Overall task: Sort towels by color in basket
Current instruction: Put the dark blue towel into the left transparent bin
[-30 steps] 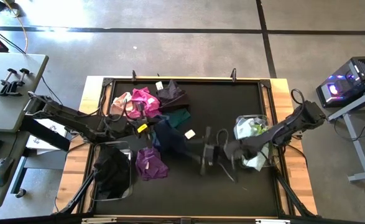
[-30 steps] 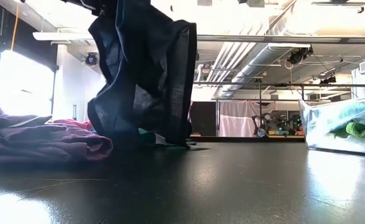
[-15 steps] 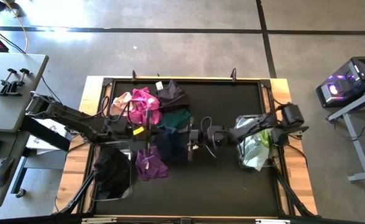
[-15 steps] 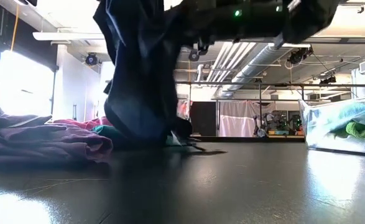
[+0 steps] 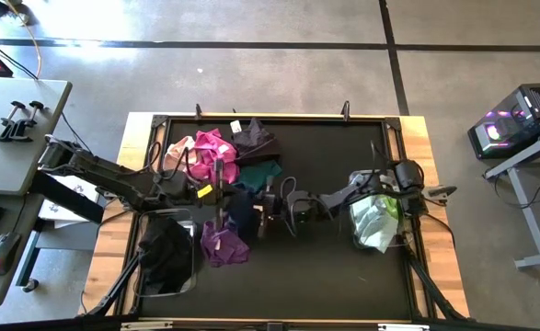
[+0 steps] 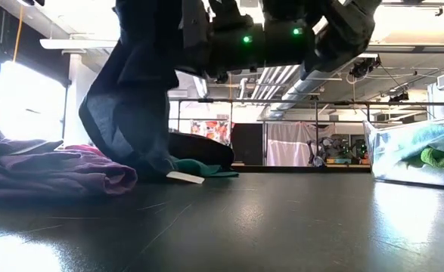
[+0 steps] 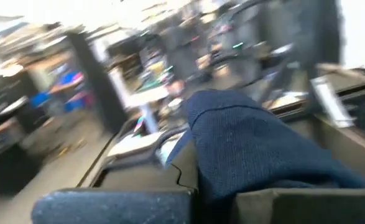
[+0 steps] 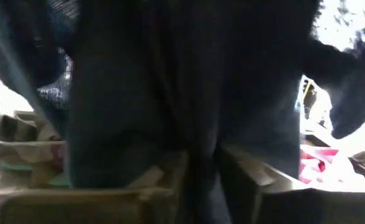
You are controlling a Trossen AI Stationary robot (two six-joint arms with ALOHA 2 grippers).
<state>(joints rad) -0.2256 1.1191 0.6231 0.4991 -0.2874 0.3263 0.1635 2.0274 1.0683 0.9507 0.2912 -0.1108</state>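
With my left fingers (image 5: 222, 195) clamped on the navy towel (image 6: 142, 83), which hangs between them and my right fingers (image 5: 263, 204) closing on its far side, a tug either way could tear it free and drop it back among the towels beneath.

Navy towel (image 5: 243, 208), purple towel (image 5: 222, 243), magenta towel (image 5: 212, 149), dark green towel (image 5: 262, 172), black mat (image 5: 334, 267).

High view looks straight down on the whole table (image 5: 343, 276); low view sits at tabletop height facing the room; 2 wrist views sit close against the navy towel (image 5: 244, 208), shared by all 4.
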